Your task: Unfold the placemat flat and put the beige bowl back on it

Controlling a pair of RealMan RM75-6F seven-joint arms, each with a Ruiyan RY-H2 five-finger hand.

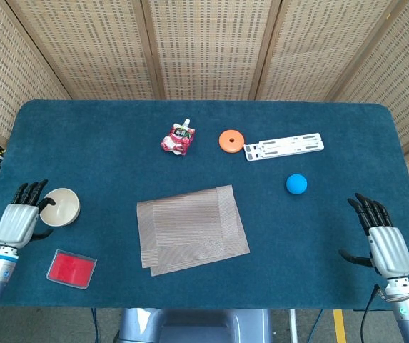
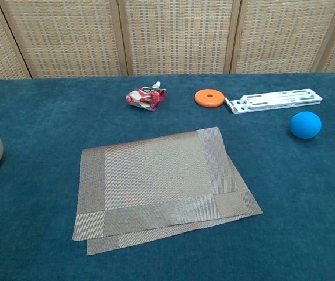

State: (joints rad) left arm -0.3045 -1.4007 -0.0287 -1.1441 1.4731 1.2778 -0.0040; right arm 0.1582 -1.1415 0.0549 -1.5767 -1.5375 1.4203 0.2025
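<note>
Left hand (image 1: 16,218) spread beside the bowl (image 1: 61,206), right hand (image 1: 385,239) spread, idle; folded placemat (image 1: 191,229) may skid if lifted one-handed.

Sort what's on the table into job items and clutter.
Job: placemat, still folded; beige bowl, beside the left robot hand.
Clutter: red card, snack pouch, orange disc, white bracket, blue ball.

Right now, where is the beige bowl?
In the head view the beige bowl stands at the table's left edge, beside the left hand and above the red card.
</note>
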